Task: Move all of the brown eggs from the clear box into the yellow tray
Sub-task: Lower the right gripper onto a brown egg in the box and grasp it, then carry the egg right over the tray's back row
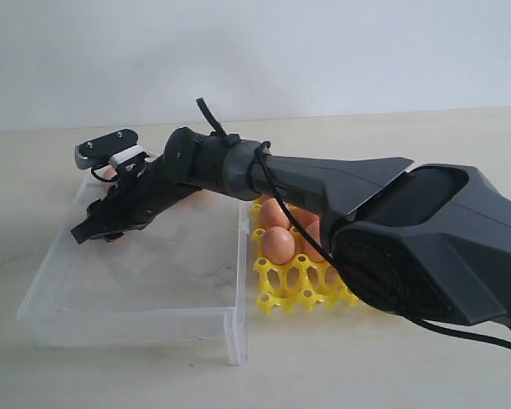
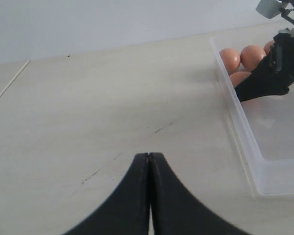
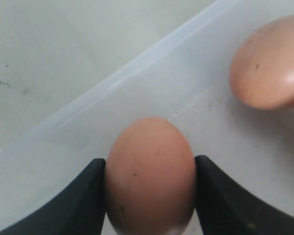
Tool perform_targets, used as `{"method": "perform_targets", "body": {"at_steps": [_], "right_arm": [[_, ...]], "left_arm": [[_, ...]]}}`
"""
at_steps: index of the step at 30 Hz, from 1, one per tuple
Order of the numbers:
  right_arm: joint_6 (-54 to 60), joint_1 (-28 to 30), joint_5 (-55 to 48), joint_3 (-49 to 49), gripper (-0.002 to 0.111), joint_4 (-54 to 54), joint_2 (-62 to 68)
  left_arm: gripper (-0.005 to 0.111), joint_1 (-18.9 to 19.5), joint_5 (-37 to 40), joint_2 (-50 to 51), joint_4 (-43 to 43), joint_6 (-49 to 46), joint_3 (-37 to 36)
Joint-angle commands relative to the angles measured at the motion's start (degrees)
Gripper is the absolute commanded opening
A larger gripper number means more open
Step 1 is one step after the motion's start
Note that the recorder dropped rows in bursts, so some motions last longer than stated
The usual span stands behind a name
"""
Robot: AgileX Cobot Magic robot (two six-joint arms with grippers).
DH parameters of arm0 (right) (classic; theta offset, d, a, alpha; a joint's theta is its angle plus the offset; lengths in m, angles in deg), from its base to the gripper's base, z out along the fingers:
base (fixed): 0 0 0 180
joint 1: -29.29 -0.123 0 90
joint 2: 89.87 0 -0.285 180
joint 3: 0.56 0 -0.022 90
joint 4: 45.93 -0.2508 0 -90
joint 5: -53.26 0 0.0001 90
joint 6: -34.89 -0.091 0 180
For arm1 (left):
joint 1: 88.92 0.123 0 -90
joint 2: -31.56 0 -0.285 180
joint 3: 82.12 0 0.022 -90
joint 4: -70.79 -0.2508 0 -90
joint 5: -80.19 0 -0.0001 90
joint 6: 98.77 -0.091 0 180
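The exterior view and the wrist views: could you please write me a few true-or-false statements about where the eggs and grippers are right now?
1. The right gripper is shut on a brown egg over the clear box. True.
2. The left gripper holds an egg. False: it is shut on nothing, over the bare table.
3. The yellow tray is empty. False: several tray eggs sit in it.
4. More loose eggs lie in the clear box. True.
5. The yellow tray is inside the clear box. False: it lies beside the box, outside its wall.
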Motion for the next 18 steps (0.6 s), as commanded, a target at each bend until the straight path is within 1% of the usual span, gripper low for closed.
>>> {"method": "perform_targets", "body": {"at_steps": [1,6,10,14,18], "right_arm": [[0.04,-0.19,-1.93,0.23,0.000,0.03,-0.64],[0.04,-0.19,-5.02,-0.07,0.000,0.60,-3.90],[-0.04,-0.19,-3.90,-4.17,0.000,2.00,-9.88],[-1.03,-0.19,1.88,-13.18,0.000,2.72,-17.42],[-1.03,-0.19,8.68,-27.23,0.000,2.72,-26.50]], "left_arm": [[0.000,-0.34,-0.52,0.04,0.14,0.29,0.23],[0.000,-0.34,-0.52,0.04,0.14,0.29,0.23],[0.000,-0.34,-0.52,0.04,0.14,0.29,0.23],[0.000,-0.34,-0.52,0.04,0.14,0.29,0.23],[0.000,-0.34,-0.52,0.04,0.14,0.29,0.23]]}}
